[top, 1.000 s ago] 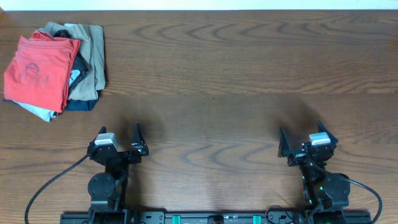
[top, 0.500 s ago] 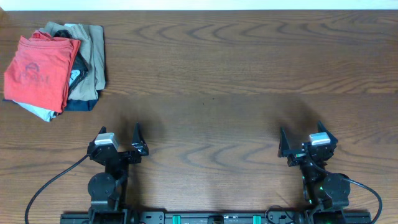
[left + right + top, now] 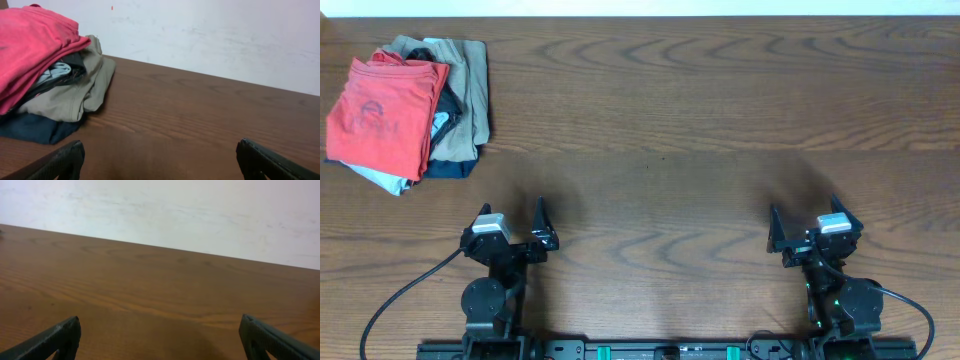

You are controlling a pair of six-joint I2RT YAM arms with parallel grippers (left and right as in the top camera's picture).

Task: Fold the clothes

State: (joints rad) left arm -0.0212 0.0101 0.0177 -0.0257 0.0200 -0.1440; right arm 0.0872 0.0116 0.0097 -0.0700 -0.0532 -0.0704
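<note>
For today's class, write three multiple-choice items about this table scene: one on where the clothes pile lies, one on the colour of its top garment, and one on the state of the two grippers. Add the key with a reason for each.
1. Where on the table is the pile of clothes?
A. In the middle.
B. At the far corner on the left arm's side.
C. Between the two arms.

2. What colour is the T-shirt on top of the pile?
A. Green.
B. White.
C. Coral red.

3. How are the left gripper and right gripper?
A. Both open, holding nothing.
B. Both shut.
C. Left shut on the T-shirt.

Key:
1 B, the overhead view shows the pile at the far left corner.
2 C, the top layer is plainly red.
3 A, each wrist view shows only bare wood between wide-set jaws.
</note>
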